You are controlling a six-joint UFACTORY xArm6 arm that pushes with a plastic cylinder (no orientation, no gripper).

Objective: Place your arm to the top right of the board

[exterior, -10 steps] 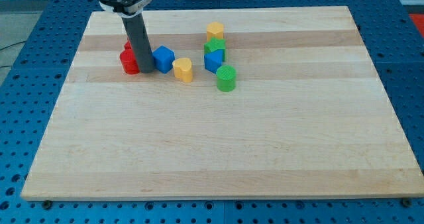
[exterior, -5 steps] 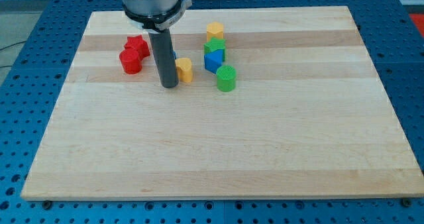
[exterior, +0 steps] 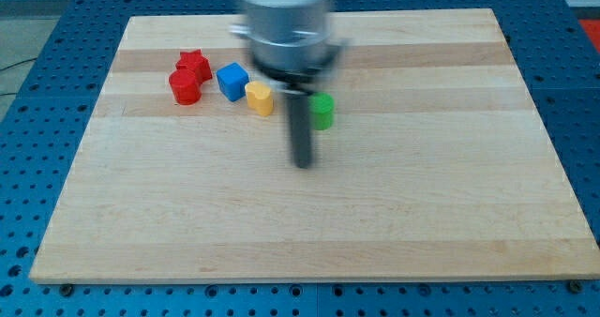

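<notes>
Board's top-right corner [exterior: 469, 26] lies bare, up-right of my tip [exterior: 302, 164]; nothing needs taking hold of. Green cylinder block [exterior: 322, 112] stands just up-right, light and easily nudged. No hand exists, only a rigid dark rod.

Blurred rod [exterior: 300, 129] stands just left of green block [exterior: 323, 112].

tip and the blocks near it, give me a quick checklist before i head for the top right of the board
1. My tip visible, though blurred: ok.
2. Tip apart from the green cylinder, below it and to its left: ok.
3. Red blocks, blue cube and yellow block well to the tip's left: ok.
4. Blocks hidden behind the arm: cannot tell.
5. Tip at the board's top right: not ok.
</notes>
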